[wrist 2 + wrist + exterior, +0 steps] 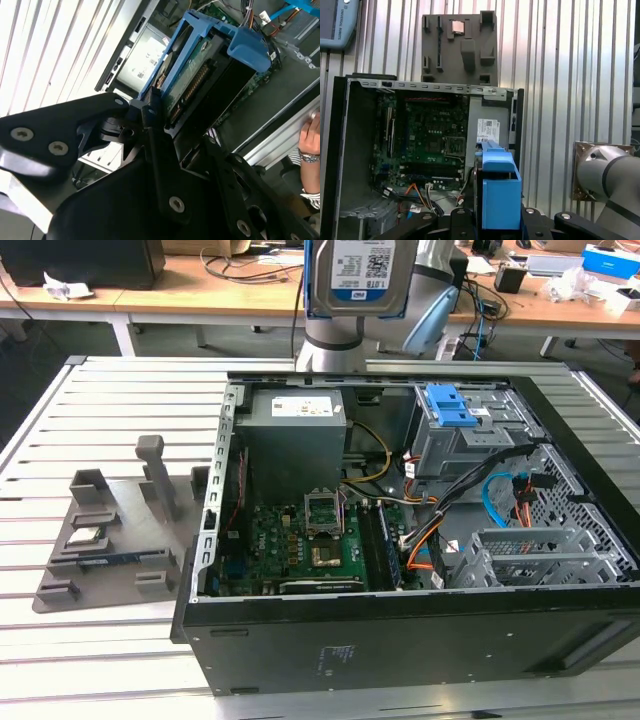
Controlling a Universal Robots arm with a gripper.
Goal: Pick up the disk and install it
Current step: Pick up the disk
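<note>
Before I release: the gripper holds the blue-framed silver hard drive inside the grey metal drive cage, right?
No: the gripper holds the blue-framed silver hard drive high above the black case, not inside the grey metal drive cage, as the exterior view shows.

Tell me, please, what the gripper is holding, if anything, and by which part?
The gripper holds the disk, clamped at one end of its blue carrier, with the rest of the disk jutting out beyond the fingers.
</note>
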